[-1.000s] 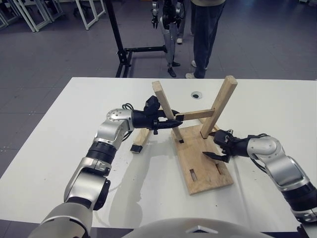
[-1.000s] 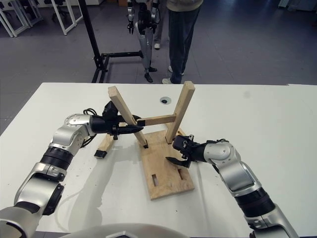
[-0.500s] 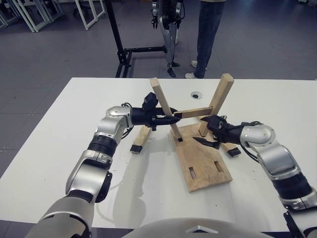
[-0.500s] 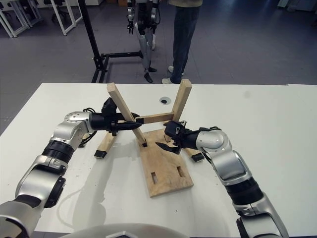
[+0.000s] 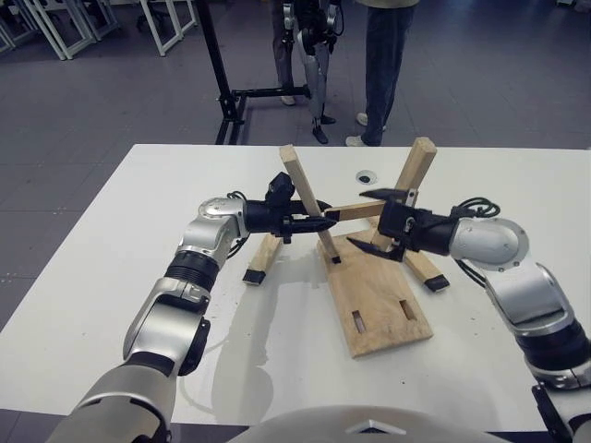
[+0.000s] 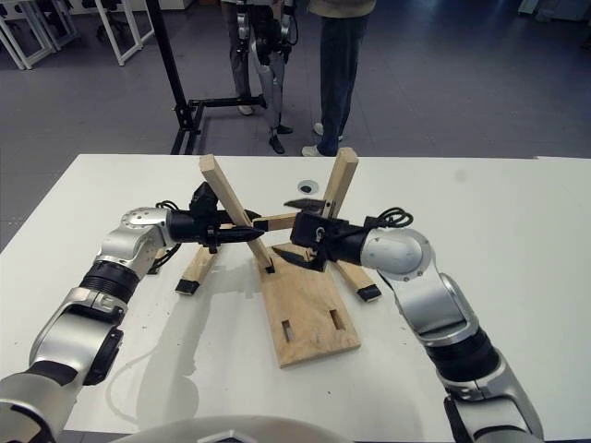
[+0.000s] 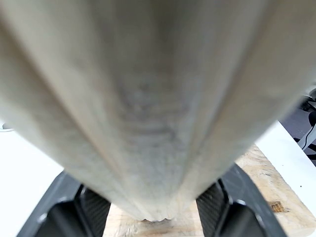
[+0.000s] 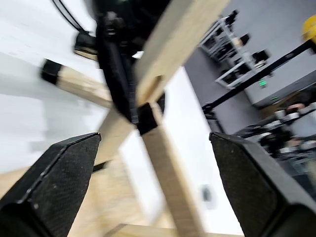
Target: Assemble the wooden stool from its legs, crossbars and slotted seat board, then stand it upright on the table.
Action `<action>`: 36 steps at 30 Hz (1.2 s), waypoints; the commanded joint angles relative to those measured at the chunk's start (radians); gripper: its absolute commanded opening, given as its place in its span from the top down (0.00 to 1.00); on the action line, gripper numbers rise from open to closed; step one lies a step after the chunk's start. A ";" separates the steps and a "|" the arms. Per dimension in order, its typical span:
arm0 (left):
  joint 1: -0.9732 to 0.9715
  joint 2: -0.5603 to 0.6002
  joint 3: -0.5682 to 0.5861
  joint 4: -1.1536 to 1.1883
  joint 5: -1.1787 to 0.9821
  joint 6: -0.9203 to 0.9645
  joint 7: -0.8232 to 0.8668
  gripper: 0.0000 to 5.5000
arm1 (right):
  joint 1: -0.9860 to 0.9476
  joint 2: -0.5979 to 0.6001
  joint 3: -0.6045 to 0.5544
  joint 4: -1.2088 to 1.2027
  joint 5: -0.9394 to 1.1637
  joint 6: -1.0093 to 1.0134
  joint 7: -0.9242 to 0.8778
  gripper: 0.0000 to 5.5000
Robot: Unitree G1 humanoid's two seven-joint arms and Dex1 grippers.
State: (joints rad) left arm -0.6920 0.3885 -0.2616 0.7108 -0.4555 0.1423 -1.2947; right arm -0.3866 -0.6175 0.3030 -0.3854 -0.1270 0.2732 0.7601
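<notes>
Pale wood makes up everything here. The seat board lies flat on the white worktop. At its far end stand a left leg and a right leg, splayed apart like a V, with a crossbar between them.

The left hand is clamped on the left leg just above the board's far left corner. The right hand is spread wide above the board's far end, one finger over the crossbar and one under it. I can't tell if either touches it.

One loose leg lies just off the board's left side. Another loose leg lies along its right edge.

To me the job looks like fitting the crossbar's free end into the left leg's slot. The left hand's grip should be firm, so the frame doesn't rock. The right hand ought to close squarely and guide the crossbar's end towards that slot. Twisting would likely pop the crossbar out of its joint. The two near slots look unfilled.
</notes>
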 commanded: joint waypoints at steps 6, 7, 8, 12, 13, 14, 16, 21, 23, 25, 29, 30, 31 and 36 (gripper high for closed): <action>0.124 -0.004 -0.174 0.091 0.231 0.025 0.021 0.62 | -0.001 -0.008 0.115 0.170 -0.268 -0.303 -0.121 0.26; 0.120 -0.009 -0.175 0.093 0.230 0.024 0.026 0.62 | -0.004 -0.006 0.121 0.189 -0.286 -0.322 -0.131 0.26; 0.119 -0.012 -0.175 0.091 0.227 0.026 0.030 0.62 | -0.008 -0.002 0.125 0.207 -0.298 -0.336 -0.140 0.26; 0.124 -0.019 -0.175 0.090 0.220 0.027 0.038 0.62 | -0.024 0.014 0.138 0.261 -0.360 -0.399 -0.183 0.26; 0.126 -0.019 -0.175 0.091 0.220 0.026 0.040 0.62 | -0.031 0.021 0.140 0.276 -0.381 -0.414 -0.202 0.26; 0.127 -0.019 -0.175 0.091 0.220 0.027 0.041 0.62 | -0.038 0.030 0.142 0.289 -0.398 -0.425 -0.216 0.26; 0.127 -0.020 -0.177 0.093 0.223 0.026 0.042 0.62 | -0.052 0.052 0.148 0.309 -0.430 -0.442 -0.245 0.26; 0.119 -0.030 -0.180 0.105 0.227 0.022 0.048 0.62 | -0.076 0.105 0.152 0.360 -0.495 -0.460 -0.324 0.30; 0.119 -0.031 -0.179 0.107 0.226 0.021 0.049 0.62 | -0.073 0.118 0.142 0.364 -0.496 -0.459 -0.337 0.36; 0.119 -0.030 -0.179 0.111 0.227 0.020 0.050 0.62 | -0.070 0.124 0.135 0.364 -0.497 -0.462 -0.343 0.44; 0.099 -0.035 -0.184 0.146 0.239 0.015 0.052 0.62 | -0.058 0.125 0.132 0.359 -0.489 -0.469 -0.335 0.59; 0.090 -0.037 -0.186 0.157 0.241 0.013 0.052 0.62 | -0.056 0.127 0.132 0.358 -0.488 -0.470 -0.333 0.62; 0.084 -0.038 -0.187 0.165 0.243 0.011 0.052 0.62 | -0.055 0.128 0.131 0.358 -0.487 -0.471 -0.331 0.66; 0.073 -0.037 -0.192 0.192 0.243 0.000 0.051 0.62 | -0.054 0.137 0.123 0.355 -0.479 -0.472 -0.331 0.76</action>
State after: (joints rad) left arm -0.7473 0.3630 -0.3038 0.7803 -0.4550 0.0790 -1.2893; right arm -0.4104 -0.5069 0.4460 -0.0094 -0.6228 -0.1889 0.4356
